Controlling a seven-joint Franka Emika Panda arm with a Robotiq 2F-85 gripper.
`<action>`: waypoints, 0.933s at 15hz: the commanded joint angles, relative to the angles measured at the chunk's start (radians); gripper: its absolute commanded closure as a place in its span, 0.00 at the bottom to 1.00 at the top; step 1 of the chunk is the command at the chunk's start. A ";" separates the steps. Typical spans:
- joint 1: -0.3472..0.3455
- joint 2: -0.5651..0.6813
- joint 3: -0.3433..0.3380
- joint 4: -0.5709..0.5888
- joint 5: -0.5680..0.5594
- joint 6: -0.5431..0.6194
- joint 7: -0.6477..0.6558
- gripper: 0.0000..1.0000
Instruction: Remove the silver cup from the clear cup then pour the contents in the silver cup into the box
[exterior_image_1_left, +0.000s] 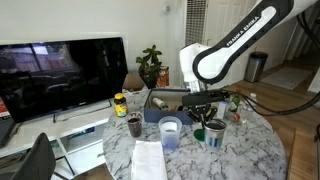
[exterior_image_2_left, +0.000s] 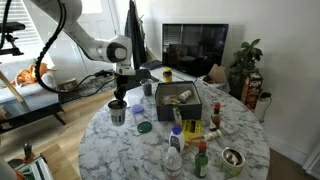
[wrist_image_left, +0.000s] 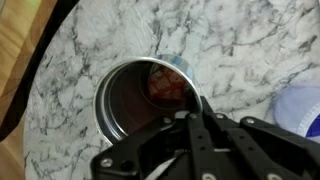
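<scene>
In an exterior view, the clear cup (exterior_image_1_left: 170, 132) stands near the box (exterior_image_1_left: 160, 110). In an exterior view, the pincer (exterior_image_2_left: 120, 93) meets the silver cup (exterior_image_2_left: 118, 110), apart from the box. Wrist view: the pincer is clenched on the cup's rim. Carry it level and set it down upright on the table.

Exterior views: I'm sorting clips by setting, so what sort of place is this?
Likely a home living room: flat television, potted plant, round marble table.

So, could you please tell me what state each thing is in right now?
silver cup: upright, out of the clear cup, something red inside.
clear cup: upright, standing apart.
box: open-top, items inside.
gripper: shut on the silver cup's rim.
</scene>
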 joint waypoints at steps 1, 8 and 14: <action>-0.011 0.052 0.008 -0.056 0.079 0.181 0.101 0.99; 0.009 0.107 -0.004 -0.116 0.097 0.428 0.172 0.98; -0.003 0.015 -0.005 -0.142 0.119 0.351 0.244 0.43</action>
